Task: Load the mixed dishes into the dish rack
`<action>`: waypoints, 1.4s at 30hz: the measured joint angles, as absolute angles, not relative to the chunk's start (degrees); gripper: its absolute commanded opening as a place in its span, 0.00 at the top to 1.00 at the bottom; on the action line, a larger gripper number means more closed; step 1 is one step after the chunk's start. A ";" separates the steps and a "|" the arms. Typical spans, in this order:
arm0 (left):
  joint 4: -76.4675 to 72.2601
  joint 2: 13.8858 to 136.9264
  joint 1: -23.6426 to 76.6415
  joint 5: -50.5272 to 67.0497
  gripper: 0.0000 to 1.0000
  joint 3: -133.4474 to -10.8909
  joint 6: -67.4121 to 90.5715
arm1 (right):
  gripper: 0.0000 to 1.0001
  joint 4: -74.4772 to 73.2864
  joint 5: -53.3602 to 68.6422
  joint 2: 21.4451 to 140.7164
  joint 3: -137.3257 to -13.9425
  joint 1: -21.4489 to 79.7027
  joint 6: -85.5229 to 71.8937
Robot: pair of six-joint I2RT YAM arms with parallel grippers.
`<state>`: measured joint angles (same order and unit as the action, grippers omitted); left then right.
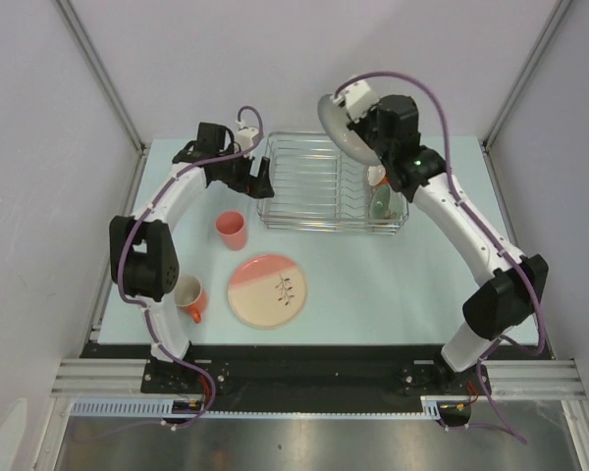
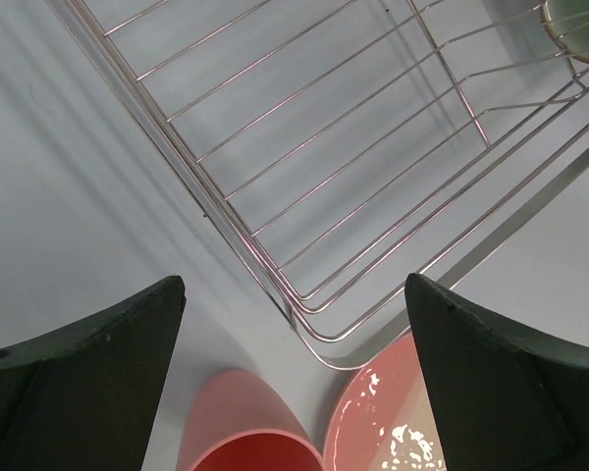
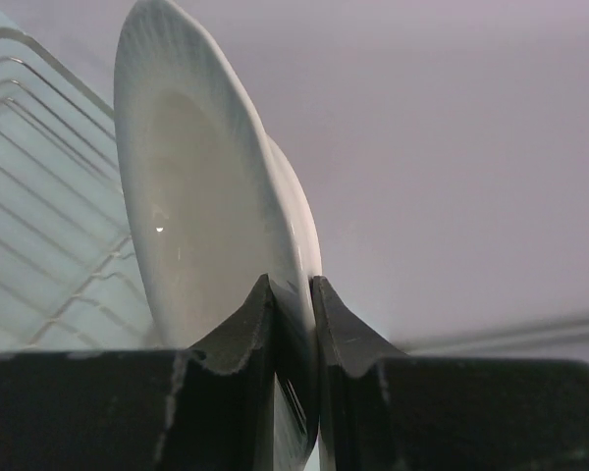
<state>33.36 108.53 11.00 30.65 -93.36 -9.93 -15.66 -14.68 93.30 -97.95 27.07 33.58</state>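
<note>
On the near counter (image 1: 373, 285) sit the pink-and-cream leaf-sprig plate (image 1: 265, 290) and the salmon-pink tumbler (image 1: 232, 230). Just past them the left claw (image 2: 293, 287) hangs spread and empty at the left end of the silvery wire dish rack (image 1: 299, 186). Farthest, the right claw (image 3: 293, 287) pinches the round white plate (image 3: 201, 206) by its rim, on edge and tilted, above the rack's far right part, so the upright slots lie below it.

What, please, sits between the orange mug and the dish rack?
The salmon-pink tumbler stands there, clear of orange mug and dish rack, as the top view shows.
</note>
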 measured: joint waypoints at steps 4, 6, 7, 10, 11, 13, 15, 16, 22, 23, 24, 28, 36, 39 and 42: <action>33.89 111.15 11.00 30.61 0.00 -94.96 -9.93 | 1.00 -6.37 -13.74 97.82 -96.99 29.47 51.48; 34.04 112.29 11.00 30.50 0.00 -95.81 -9.96 | 1.00 -3.92 -12.97 100.16 -96.57 29.63 58.59; 34.15 112.86 11.00 30.37 0.00 -96.27 -9.96 | 1.00 -3.09 -12.86 101.27 -96.36 29.43 61.21; 34.28 114.26 11.00 30.13 0.00 -97.82 -9.96 | 1.00 -1.48 -12.67 104.33 -95.85 28.12 67.48; 34.28 114.72 11.00 30.11 0.01 -98.28 -9.96 | 1.00 -1.13 -12.34 105.27 -95.39 27.27 69.58; 34.26 115.13 11.00 30.06 0.00 -98.54 -9.96 | 1.00 -1.08 -12.05 106.28 -94.78 26.00 72.20; 34.44 115.42 11.00 29.93 0.00 -98.59 -9.98 | 1.00 -1.32 -11.42 107.53 -94.61 24.40 74.70; 34.48 115.50 11.00 29.87 0.00 -98.59 -9.98 | 1.00 -1.19 -11.00 108.01 -94.61 23.88 75.59; 34.48 116.40 11.00 29.45 0.00 -98.87 -9.96 | 1.00 1.21 -9.32 109.91 -94.63 21.87 79.94; 34.48 116.62 11.00 29.30 0.00 -98.96 -9.96 | 1.00 1.54 -9.02 110.21 -94.63 21.87 80.51; 34.48 116.81 11.00 29.15 0.00 -99.09 -9.96 | 1.00 1.69 -8.62 110.59 -94.65 21.89 80.93; 34.50 118.39 11.00 29.10 0.00 -100.71 -9.98 | 1.00 2.04 -6.57 112.79 -95.79 22.24 81.91; 34.46 120.68 11.00 29.12 0.00 -101.41 -10.15 | 1.00 2.92 -4.43 116.53 -97.89 22.65 82.63; 34.54 120.79 11.00 29.12 0.00 -101.41 -10.59 | 1.00 3.18 -3.88 117.43 -98.08 22.63 82.63; 34.54 120.79 10.98 29.15 0.01 -101.41 -10.98 | 1.00 3.09 -2.98 118.08 -98.08 22.15 82.59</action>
